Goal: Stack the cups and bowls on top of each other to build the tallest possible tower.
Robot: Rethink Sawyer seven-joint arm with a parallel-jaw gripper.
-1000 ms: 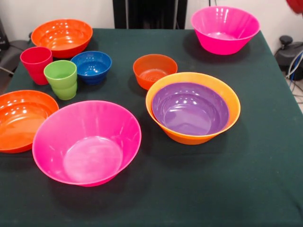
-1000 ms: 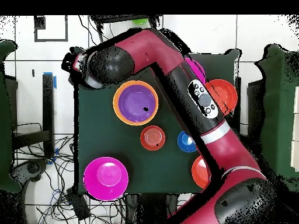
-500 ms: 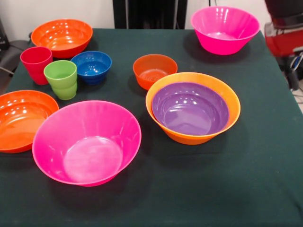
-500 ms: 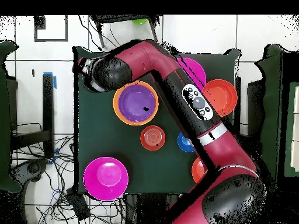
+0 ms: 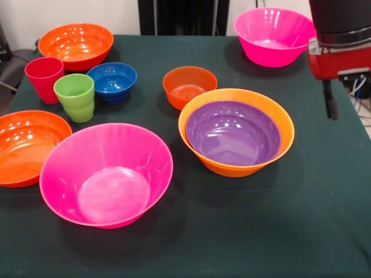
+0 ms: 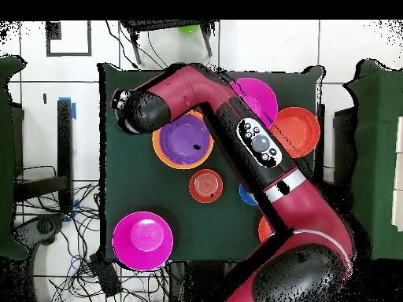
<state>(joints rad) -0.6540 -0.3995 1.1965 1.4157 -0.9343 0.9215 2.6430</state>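
Claw [image 5: 330,107], grip state unclear, hangs right of purple bowl [image 5: 233,133] nested in orange.

A dark green cloth [image 5: 278,231] covers the table. The floor [image 6: 47,118] has big white tiles, and black wires [image 6: 71,228] lie on it beside the table. The wall [image 5: 17,17] behind is white.

The table [image 5: 324,191] wore a dark green cloth. On it sat two hot pink bowls [image 5: 106,174], a purple bowl [image 5: 233,132] inside an orange bowl [image 5: 284,124], two shallow red-orange bowls [image 5: 75,43], a small red-orange bowl [image 5: 189,86] and a small blue bowl [image 5: 112,80]. One cup was red [image 5: 43,77], the other lime green [image 5: 75,95]. The arm [image 6: 260,149] was glossy dark red with black sections.
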